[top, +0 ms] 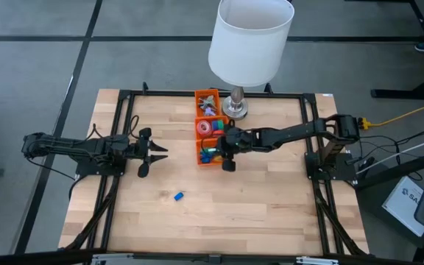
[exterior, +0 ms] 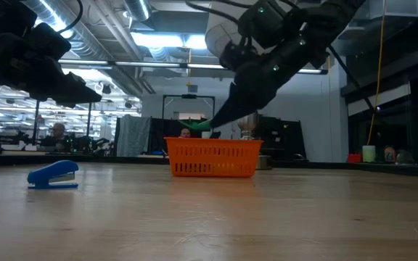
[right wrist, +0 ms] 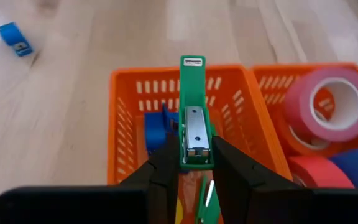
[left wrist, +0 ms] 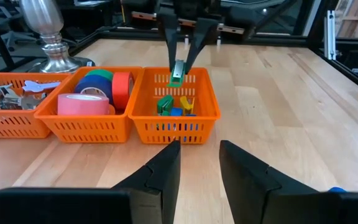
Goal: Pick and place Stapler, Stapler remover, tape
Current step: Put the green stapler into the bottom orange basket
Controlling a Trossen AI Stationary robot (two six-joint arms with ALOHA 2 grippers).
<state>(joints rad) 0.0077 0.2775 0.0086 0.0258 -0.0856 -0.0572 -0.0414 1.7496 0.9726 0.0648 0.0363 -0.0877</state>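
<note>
1. Two sets of jaws in play. Right gripper (right wrist: 190, 163) jaws pinch a small green stapler (right wrist: 192, 112) by one end, holding it just above the end basket (right wrist: 124, 124) of the orange row.
2. That basket already holds other small staplers: a blue one (right wrist: 156, 132) directly under the held one, plus green and yellow ones (left wrist: 165, 103) next to it.
3. Middle basket (left wrist: 86, 124) of the row holds the tape rolls: pink (left wrist: 82, 104), blue (left wrist: 94, 83), green, red (left wrist: 122, 88).
4. Far basket (left wrist: 8, 122) holds the metal staple removers (left wrist: 0, 96); lamp base (top: 235, 107) stands just beside that end of the row, white shade (top: 249, 38) above.
5. Left gripper (top: 150, 152) hovers over bare desk (top: 256, 206), well apart from the baskets, jaws open and holding nothing.
6. One blue stapler (top: 178, 196) lies loose on the desk, between the left gripper and the front edge.
</note>
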